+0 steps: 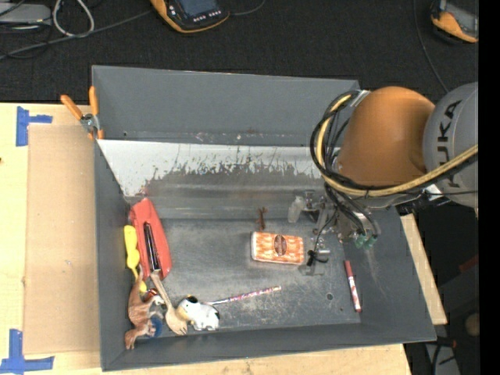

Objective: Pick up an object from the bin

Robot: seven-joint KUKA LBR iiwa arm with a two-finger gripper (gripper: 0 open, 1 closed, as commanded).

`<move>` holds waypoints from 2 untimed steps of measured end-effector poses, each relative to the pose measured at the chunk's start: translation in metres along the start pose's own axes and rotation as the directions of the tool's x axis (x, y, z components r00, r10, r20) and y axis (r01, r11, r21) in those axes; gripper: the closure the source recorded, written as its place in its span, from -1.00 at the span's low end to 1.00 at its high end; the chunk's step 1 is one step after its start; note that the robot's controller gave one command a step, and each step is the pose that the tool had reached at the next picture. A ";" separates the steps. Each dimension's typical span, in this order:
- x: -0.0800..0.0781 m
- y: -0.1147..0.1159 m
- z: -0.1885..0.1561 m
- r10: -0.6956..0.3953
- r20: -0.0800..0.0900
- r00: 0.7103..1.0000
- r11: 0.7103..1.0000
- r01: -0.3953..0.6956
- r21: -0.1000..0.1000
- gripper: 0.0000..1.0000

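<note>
the pincer (pixel 316 255) hangs low at the right end of the orange patterned packet (pixel 277 248), which lies flat on the floor of the bin (pixel 234 116). i cannot tell how wide the pincer stands, and nothing shows in its hold. this looks like the approach step. next it must straddle the packet's narrow sides and close, clear of the red pen (pixel 352 285) lying right of the packet.

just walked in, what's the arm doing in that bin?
The KUKA arm reaches in from the right, its gripper low beside the right end of a flat orange patterned packet lying on the bin floor. A red pen lies to its right, a thin pink stick nearer the front, and a heap of tools and toy animals at left.
</note>
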State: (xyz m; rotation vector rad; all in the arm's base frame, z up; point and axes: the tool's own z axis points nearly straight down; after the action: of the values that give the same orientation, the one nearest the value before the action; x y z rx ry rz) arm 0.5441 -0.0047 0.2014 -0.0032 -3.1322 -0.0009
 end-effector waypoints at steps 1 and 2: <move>-0.001 0.000 -0.005 0.000 0.008 1.000 1.000 0.000 0.000 -1.00; -0.010 0.015 0.050 0.038 0.012 0.999 0.999 -0.038 -0.001 -1.00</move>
State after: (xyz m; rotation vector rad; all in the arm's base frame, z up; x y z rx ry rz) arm 0.5539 0.0106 0.1509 -0.0629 -3.1436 -0.0016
